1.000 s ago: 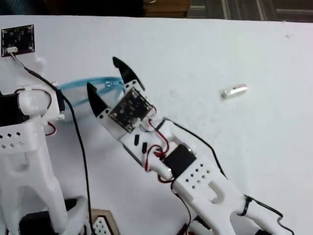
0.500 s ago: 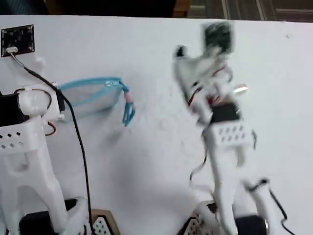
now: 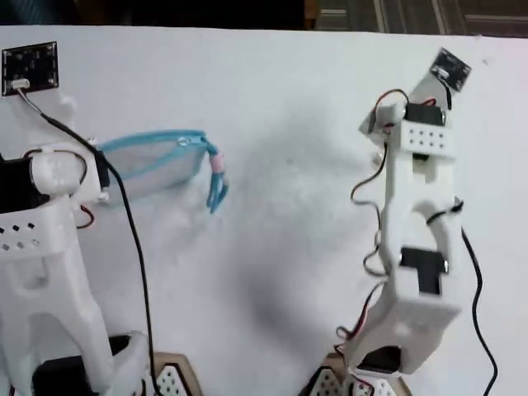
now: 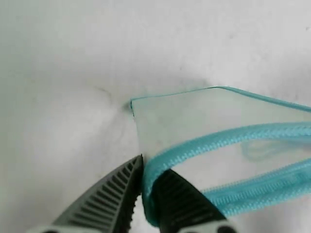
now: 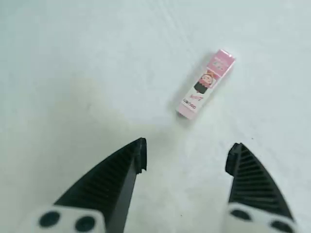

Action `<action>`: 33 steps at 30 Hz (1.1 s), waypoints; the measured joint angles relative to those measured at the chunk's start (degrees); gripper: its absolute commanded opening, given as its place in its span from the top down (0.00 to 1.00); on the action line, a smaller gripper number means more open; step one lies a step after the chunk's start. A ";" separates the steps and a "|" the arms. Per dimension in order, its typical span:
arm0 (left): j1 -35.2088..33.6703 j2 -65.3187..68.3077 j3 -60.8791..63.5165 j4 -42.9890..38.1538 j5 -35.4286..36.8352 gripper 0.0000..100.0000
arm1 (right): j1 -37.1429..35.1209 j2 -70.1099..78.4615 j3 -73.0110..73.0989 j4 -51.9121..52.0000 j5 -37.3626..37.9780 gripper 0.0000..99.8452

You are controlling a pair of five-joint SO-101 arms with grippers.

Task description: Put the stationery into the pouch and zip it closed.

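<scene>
A clear pouch (image 3: 153,163) with a blue zipper lies on the white table (image 3: 280,239) at the left; its blue and pink pull tag (image 3: 217,186) trails off its right end. My left gripper (image 4: 142,194) is shut on the zipper edge of the pouch (image 4: 204,131) near one corner. A small pink eraser (image 5: 205,83) in a printed sleeve lies flat on the table. My right gripper (image 5: 187,158) hangs open above the table, a short way from the eraser. In the high view the right arm (image 3: 417,214) stands at the right, covering the eraser's spot.
A black board with a cable (image 3: 30,66) sits at the table's far left corner. The left arm's white body (image 3: 45,264) fills the near left. Bare white tabletop lies between the pouch and the right arm.
The right arm swung away from the pouch's zipper end across to the right side of the table, over the eraser. The pouch's pull tag now lies free. The left arm has stayed put.
</scene>
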 measured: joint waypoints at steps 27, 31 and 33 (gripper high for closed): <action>0.00 0.00 0.00 0.00 0.00 0.98 | 4.48 50.81 -60.31 17.58 -10.55 0.89; 0.00 0.00 0.00 0.00 0.00 0.98 | 6.59 51.43 -59.78 18.99 -7.65 0.97; 0.00 0.00 0.00 0.00 0.00 0.98 | 6.77 51.69 -59.96 20.04 -4.48 0.97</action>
